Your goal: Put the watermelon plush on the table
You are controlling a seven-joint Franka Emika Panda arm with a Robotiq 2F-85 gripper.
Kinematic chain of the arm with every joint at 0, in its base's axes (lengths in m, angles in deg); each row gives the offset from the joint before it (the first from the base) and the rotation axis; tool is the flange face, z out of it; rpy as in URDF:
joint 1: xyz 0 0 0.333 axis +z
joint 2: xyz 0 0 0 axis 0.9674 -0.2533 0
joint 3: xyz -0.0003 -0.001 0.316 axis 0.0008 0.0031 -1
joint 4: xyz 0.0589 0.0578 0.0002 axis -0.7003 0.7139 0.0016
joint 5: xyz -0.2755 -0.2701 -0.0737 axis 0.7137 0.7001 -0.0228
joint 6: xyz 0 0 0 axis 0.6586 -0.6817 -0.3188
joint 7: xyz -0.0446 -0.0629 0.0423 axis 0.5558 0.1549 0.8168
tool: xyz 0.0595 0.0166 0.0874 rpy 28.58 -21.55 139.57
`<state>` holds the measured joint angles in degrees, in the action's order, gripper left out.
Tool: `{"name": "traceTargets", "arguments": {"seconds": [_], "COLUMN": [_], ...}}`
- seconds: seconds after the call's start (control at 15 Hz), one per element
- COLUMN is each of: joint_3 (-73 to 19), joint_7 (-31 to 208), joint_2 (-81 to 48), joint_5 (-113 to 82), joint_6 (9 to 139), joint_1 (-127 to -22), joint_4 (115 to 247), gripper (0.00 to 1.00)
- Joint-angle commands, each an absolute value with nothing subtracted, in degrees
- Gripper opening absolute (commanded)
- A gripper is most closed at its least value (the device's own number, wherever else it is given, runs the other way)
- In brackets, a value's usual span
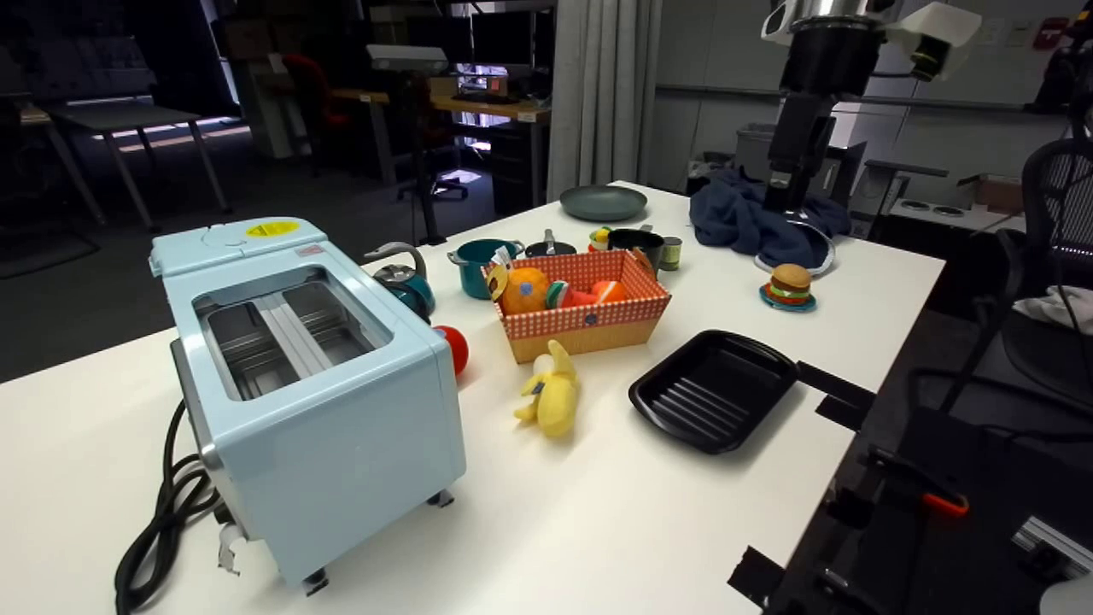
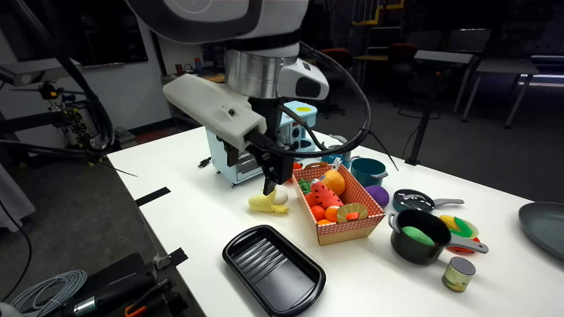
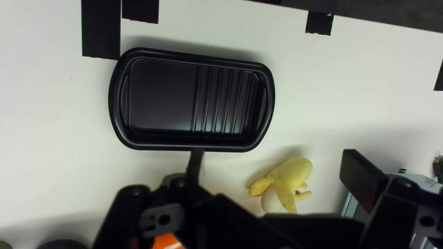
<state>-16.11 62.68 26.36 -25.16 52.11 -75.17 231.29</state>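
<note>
The watermelon plush (image 2: 325,194), a red wedge with dark seeds, lies among toy fruit in the red-checked basket (image 2: 346,238). Part of the watermelon plush (image 1: 567,296) also shows in an exterior view, over the rim of the basket (image 1: 589,329). It cannot be made out in the wrist view. The white table (image 1: 546,521) bears everything. My gripper (image 2: 249,178) is open and empty, high above the table, off the basket's side. In the wrist view the spread fingers of the gripper (image 3: 273,152) frame the banana plush below. The gripper (image 1: 786,195) is seen edge-on in an exterior view.
A yellow banana plush (image 1: 557,397) lies beside the basket. A black tray (image 1: 717,389) sits near the table edge. A light blue toaster (image 1: 341,461) stands at one end. A black pot (image 2: 418,246), teal pot (image 2: 368,171) and can (image 2: 458,274) stand beyond the basket.
</note>
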Motion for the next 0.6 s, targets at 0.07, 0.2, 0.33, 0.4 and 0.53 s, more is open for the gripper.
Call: {"name": "traceTargets", "arguments": {"seconds": [0.07, 0.2, 0.33, 0.4, 0.53], "joint_3": [-18.82, -19.71, -21.47, -22.17, -23.23], "joint_7": [64.62, 65.86, 68.28, 69.91, 73.67], "joint_2": [17.6, 13.45, 8.65, 6.36, 1.64], "joint_5": [-26.07, -27.01, -26.71, -26.52, -26.26], "joint_6": [56.23, 58.65, 63.08, 64.46, 66.92], "joint_1": [-75.4, -75.36, -75.75, -76.02, -76.58], "joint_4": [225.9, 223.24, 220.39, 218.64, 215.44], "gripper": [1.0, 1.0, 1.0, 1.0, 1.0]}}
